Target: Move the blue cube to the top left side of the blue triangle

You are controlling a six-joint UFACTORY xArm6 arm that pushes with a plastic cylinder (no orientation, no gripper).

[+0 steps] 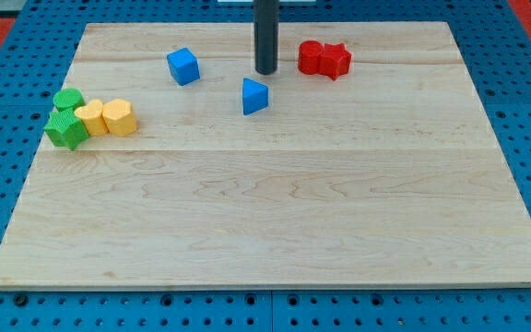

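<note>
The blue cube (182, 66) sits near the view's top, left of centre. The blue triangle (254, 96) lies to its right and a little lower. My tip (265, 72) stands just above the triangle, slightly to its right, apart from it. The cube is well to the left of my tip. The dark rod rises straight up out of the view's top.
Two red blocks (324, 59) touch each other right of my tip. At the view's left, two green blocks (66, 118) and two yellow blocks (107, 117) sit in a cluster. The wooden board (265, 212) lies on a blue pegboard.
</note>
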